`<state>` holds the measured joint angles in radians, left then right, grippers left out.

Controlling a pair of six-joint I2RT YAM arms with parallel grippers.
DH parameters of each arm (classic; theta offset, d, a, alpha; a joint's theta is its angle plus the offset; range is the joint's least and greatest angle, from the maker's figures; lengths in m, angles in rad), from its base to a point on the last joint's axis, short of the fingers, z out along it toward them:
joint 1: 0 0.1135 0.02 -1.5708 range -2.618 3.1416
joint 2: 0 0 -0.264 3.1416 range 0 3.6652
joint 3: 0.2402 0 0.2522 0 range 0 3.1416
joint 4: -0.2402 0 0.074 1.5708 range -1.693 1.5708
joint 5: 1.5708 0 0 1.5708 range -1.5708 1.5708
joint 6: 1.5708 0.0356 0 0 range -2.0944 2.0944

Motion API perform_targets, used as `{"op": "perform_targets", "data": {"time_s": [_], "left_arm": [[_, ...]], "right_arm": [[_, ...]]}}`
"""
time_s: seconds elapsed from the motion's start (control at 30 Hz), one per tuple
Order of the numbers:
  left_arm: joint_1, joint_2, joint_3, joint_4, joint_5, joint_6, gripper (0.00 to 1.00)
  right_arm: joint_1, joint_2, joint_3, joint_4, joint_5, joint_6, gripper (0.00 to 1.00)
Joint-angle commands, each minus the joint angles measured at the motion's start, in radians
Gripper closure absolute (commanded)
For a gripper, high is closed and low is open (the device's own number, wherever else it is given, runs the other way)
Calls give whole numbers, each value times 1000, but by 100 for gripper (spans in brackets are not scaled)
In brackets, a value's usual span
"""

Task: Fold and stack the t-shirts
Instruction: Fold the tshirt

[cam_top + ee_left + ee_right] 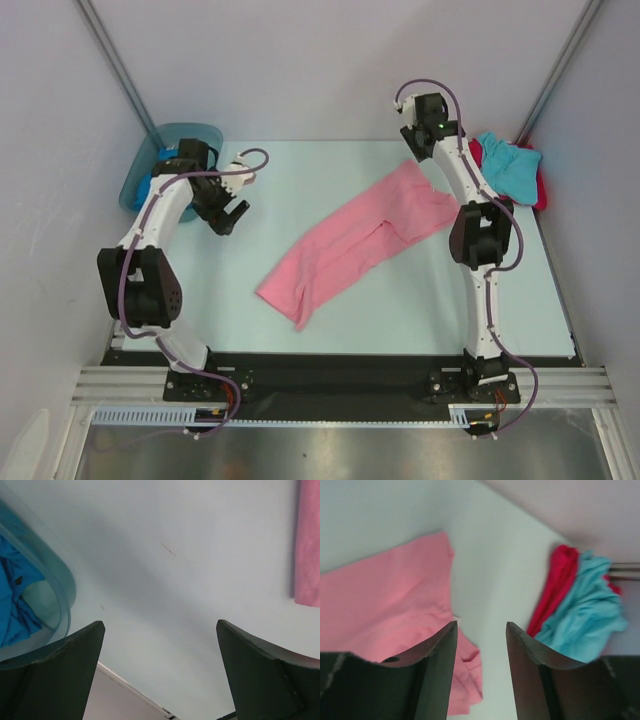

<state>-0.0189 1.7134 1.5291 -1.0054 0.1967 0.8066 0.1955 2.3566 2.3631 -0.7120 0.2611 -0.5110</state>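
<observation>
**A:** Where does the pink t-shirt lie?

**B:** Slantwise across the middle of the tabletop, as a long, narrow band. It looks doubled lengthwise, so I judge 1 fold made and the cross folds not yet done.

**A:** Is either gripper holding it?

**B:** No. The left gripper hangs wide open over bare tabletop, between the tub and the shirt's near end, clear of both. The right gripper hovers above the shirt's far end with its jaws apart and nothing between them.

**A:** Why 1 arm at each end?

**B:** Probably because a strip this long needs 2 grips to fold over without twisting.

**A:** And the other 3 shirts?

**B:** The royal blue t-shirt sits crumpled in the tub. The turquoise t-shirt lies folded on the red t-shirt in the far right corner. Only the blue one looks unfolded, all 3 apparently parked away from the working area.
</observation>
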Motion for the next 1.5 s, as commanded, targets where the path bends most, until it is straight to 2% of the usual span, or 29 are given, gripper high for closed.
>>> {"op": "perform_targets", "data": {"time_s": [0.0, 0.2, 0.33, 0.43, 0.53, 0.67, 1.03, 1.47], "left_arm": [[-18, -89, 16, 39, -48, -53, 0], [-19, -123, 51, 19, -115, -46, 0], [-21, -135, 97, -32, -149, -34, 0], [-26, -147, 101, -45, -195, -1, 0], [-24, -152, 101, -56, -235, 14, 0], [-29, -158, 101, -59, -246, 13, 0], [-76, -181, 81, -122, -339, 95, 0], [-138, -195, 100, -174, -417, 101, 0]], "right_arm": [[-22, 81, 90, -96, -155, 78, 51], [-67, 194, 208, -90, -250, 126, 49], [-93, 178, 165, 20, -276, 164, 50], [-109, 165, 183, 34, -238, 202, 51], [-125, 148, 176, 40, -290, 235, 50], [-119, 116, 73, 120, -318, 220, 48], [-140, 184, 67, 181, -410, 324, 45], [-153, 231, 8, 223, -424, 324, 43]]}}
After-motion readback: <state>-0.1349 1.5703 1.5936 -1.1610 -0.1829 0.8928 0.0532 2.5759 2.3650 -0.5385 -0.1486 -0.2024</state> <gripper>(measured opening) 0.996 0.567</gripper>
